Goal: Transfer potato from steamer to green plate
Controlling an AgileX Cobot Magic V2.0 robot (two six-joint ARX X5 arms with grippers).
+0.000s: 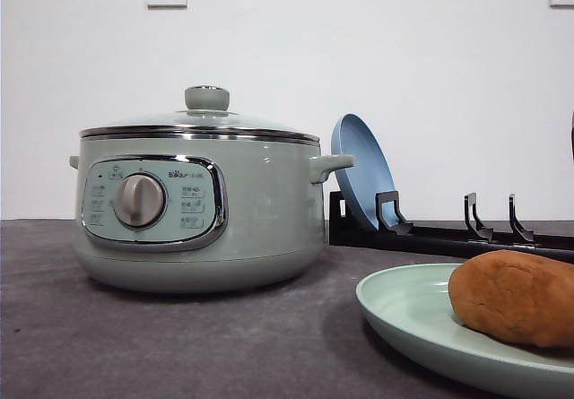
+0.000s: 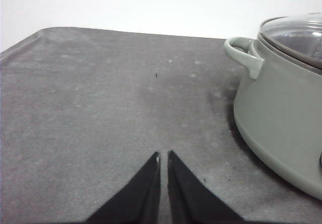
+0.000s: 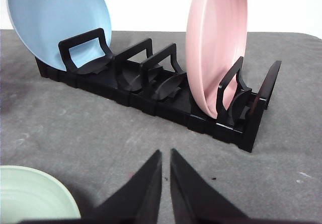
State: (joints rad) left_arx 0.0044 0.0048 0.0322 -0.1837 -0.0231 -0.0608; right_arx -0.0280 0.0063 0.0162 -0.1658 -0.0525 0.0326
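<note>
On green plate (image 1: 404, 314): one potato (image 1: 513, 297); one lidded steamer (image 1: 202, 202) beside.

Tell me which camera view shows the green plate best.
The front view: the green plate lies in the foreground at the right, its rim and inner surface clear, with the potato resting on it, though the picture's edge cuts it off. The right wrist view catches just a corner of its rim.
</note>
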